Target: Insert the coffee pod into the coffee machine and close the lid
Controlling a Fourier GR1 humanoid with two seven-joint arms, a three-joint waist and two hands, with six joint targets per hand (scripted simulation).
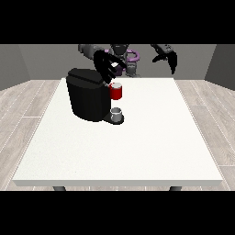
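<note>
**Hand over the coffee machine**

I see the black coffee machine standing upright on the white counter, near the back at the view's left. A red thing at the machine sits at its front, and a small grey cup stands under it. The hand at the view's left is just above the machine's top; I cannot tell how its fingers lie. The hand at the view's right hangs in the air, fingers curled down, holding nothing. I can read no writing anywhere.
</note>
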